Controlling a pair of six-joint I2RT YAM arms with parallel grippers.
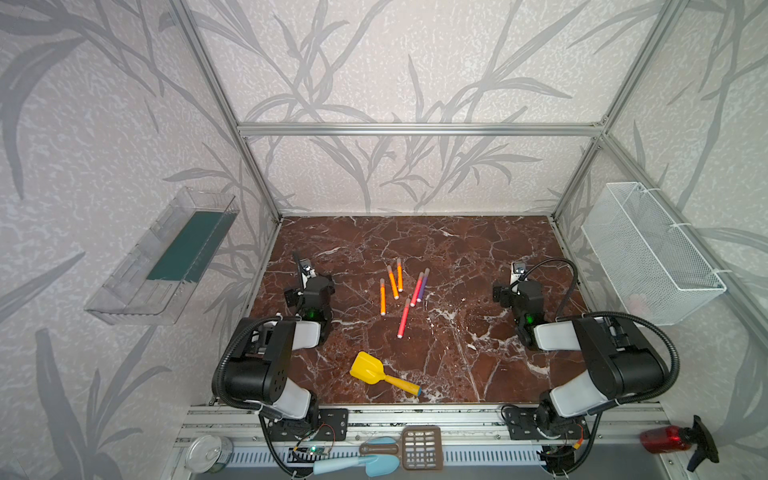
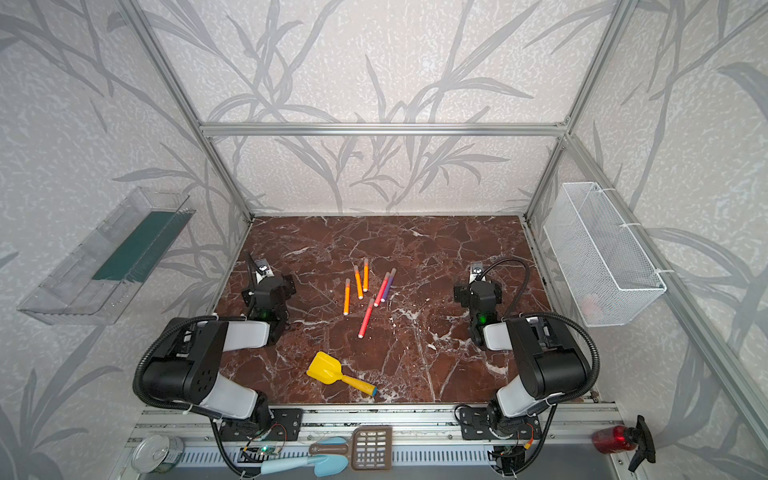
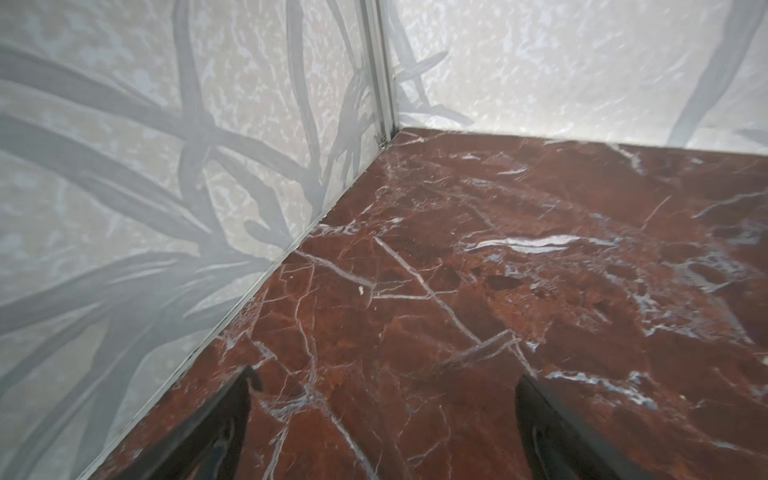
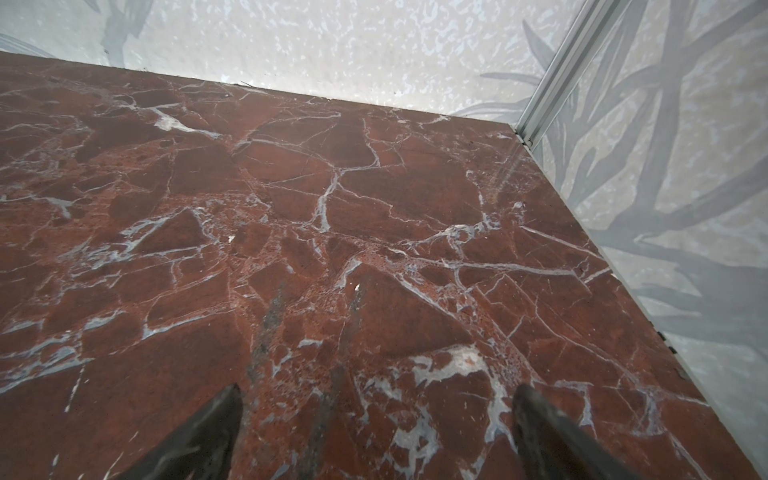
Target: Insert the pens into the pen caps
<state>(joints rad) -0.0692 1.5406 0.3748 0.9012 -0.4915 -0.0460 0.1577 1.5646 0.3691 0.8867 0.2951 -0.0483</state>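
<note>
Six pens (image 1: 417,289): flat on the bench (image 1: 457,249), rightward of the left gripper (image 3: 386,374) (nearer, I'd say), leftward of the right gripper (image 4: 378,386).
Long axes: roughly along both grippers' pointing direction, slightly fanned.
Pen caps (image 1: 399,262): pale, seemingly already on the far ends.
Both grippers: spread wide, holding nothing.

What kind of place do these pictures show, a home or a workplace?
Probably a robot test cell, not a home: an aluminium frame with wallpapered panels encloses a marble-patterned tabletop, and a left arm and a right arm are mounted on a rail at its front.
</note>
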